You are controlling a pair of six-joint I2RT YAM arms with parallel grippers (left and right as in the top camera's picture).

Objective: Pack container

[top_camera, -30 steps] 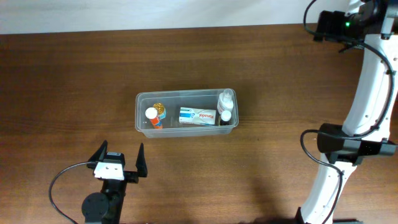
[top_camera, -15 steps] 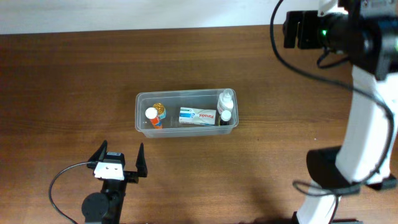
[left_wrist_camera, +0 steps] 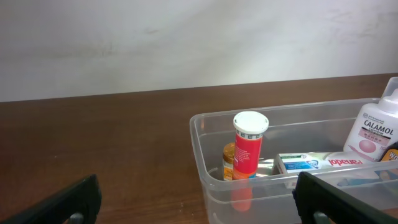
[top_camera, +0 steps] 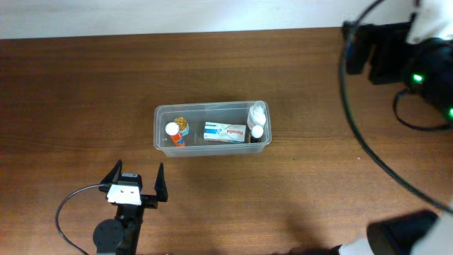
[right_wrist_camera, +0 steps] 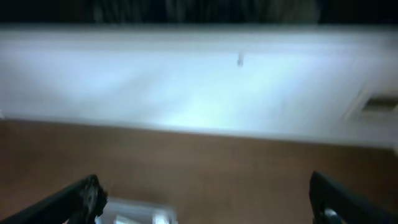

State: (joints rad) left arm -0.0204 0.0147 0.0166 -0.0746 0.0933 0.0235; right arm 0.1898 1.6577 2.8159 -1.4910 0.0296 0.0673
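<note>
The dark wooden counter [top_camera: 71,85] carries one tub. Our left end effector [top_camera: 136,177] rests low, spread wide and empty. The container [top_camera: 159,113] sits just ahead of it, holding a tube [top_camera: 173,133], box [top_camera: 225,132] and bottles [top_camera: 257,117]. We see nothing loose outside, so packing looks done; any move should avoid the rim. Our right end effector [right_wrist_camera: 211,199] hangs high, wide and empty, with the container low ahead.

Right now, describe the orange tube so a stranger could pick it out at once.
Find the clear tub mid-table. The orange tube stands at its left end. Only it has an orange body with a white cap; the jar beside it is shorter, gold-topped.
</note>
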